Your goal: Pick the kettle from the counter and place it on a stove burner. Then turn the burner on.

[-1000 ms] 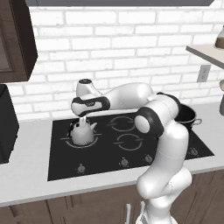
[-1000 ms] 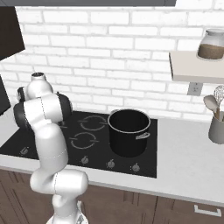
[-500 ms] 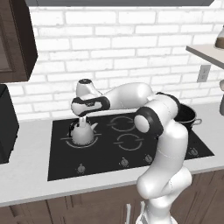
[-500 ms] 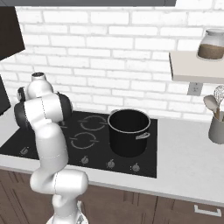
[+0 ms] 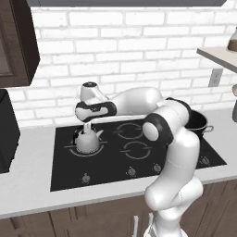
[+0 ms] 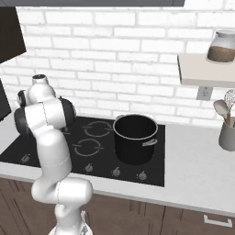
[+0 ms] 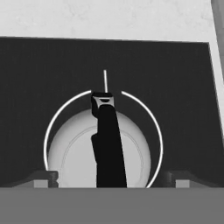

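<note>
kettle [image 5: 88,141]: squat, rounded, pale silvery body, dark arched handle; set inside the large ring burner [image 7: 154,127] on glossy black cooktop [image 5: 115,166]. gripper [image 7: 112,178]: fingers spread wide either side of the handle, nothing gripped. black pot [image 6: 135,137]: contents cannot be told.

Even, bright, diffuse light fills both base views, with no single source showing and only soft shading under the shelf [image 6: 204,73] and along the arm's underside. The black cooktop [image 5: 115,162] stays matte with no glare, and the white brick wall [image 5: 139,51] is evenly lit; edges look slightly soft and jagged from the low-resolution rendering, without lens bending at the borders. The hand view is greyer and flatter, the kettle [image 7: 72,153] pale with faint shading, its dark handle a sharp-edged strip
</note>
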Robot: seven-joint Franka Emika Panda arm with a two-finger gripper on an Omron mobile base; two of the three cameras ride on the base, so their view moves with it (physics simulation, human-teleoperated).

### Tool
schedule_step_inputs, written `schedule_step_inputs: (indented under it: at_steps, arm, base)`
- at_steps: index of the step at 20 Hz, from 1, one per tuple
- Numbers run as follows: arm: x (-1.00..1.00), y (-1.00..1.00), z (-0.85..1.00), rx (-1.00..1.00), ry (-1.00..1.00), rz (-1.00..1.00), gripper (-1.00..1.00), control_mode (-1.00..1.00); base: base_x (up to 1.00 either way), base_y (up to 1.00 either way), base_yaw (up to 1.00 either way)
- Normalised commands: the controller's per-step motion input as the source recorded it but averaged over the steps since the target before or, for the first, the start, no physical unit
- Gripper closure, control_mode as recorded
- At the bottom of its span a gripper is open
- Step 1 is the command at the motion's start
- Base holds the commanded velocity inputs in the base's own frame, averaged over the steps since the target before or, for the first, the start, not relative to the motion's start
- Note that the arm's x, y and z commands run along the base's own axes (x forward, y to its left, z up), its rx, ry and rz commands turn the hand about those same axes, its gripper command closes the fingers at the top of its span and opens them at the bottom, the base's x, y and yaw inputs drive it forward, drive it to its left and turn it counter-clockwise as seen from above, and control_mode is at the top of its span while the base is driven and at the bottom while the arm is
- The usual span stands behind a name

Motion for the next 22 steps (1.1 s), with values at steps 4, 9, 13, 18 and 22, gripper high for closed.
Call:
schedule_step_inputs:
  at_steps: [4, 9, 13, 18, 22]
  arm:
    - [-0.05, 0.00, 0.58, -0.03, 0.00, 0.00, -1.00, -1.00]
    - [-0.24, -0.04, 0.64, -0.03, 0.03, 0.00, -1.00, -1.00]
    - [-0.78, -0.11, 0.36, -0.05, 0.10, 0.04, -1.00, -1.00]
    - [-0.89, -0.18, 0.20, -0.04, 0.08, -0.07, -1.00, -1.00]
    - [-0.45, -0.17, 0.00, 0.00, 0.07, -0.54, -1.00, -1.00]
  base:
    - [0.00, 0.00, 0.00]
    - [0.00, 0.00, 0.00]
    - [0.00, 0.00, 0.00]
    - [0.00, 0.00, 0.00]
    - [0.00, 0.00, 0.00]
